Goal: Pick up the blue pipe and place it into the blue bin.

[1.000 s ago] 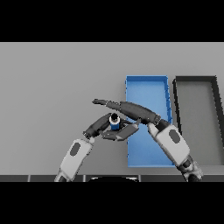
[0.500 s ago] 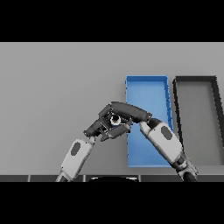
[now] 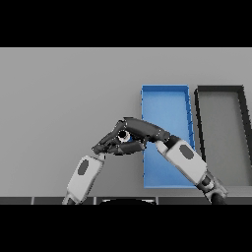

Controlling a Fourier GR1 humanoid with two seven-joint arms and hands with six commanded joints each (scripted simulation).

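Note:
The blue pipe (image 3: 127, 138) shows only as a small blue patch with a pale ring, just left of the blue bin (image 3: 165, 89). My right hand (image 3: 143, 129) reaches in from the lower right, and its fingers curl over the top of the pipe. Coming up from the lower left, my left hand (image 3: 107, 145) closes under and against the pipe from the other side. Both hands meet around it, so most of the pipe is hidden. The pair sits at the bin's left wall, about halfway along it.
A black bin (image 3: 219, 89) stands right beside the blue bin, on its right. My right forearm (image 3: 187, 160) lies across the near part of the blue bin. Grey table spreads to the left and behind.
A second ago the right fingers stretched flat above the pipe and the left hand already held it. The right hand has since closed round the pipe too, hiding most of it.

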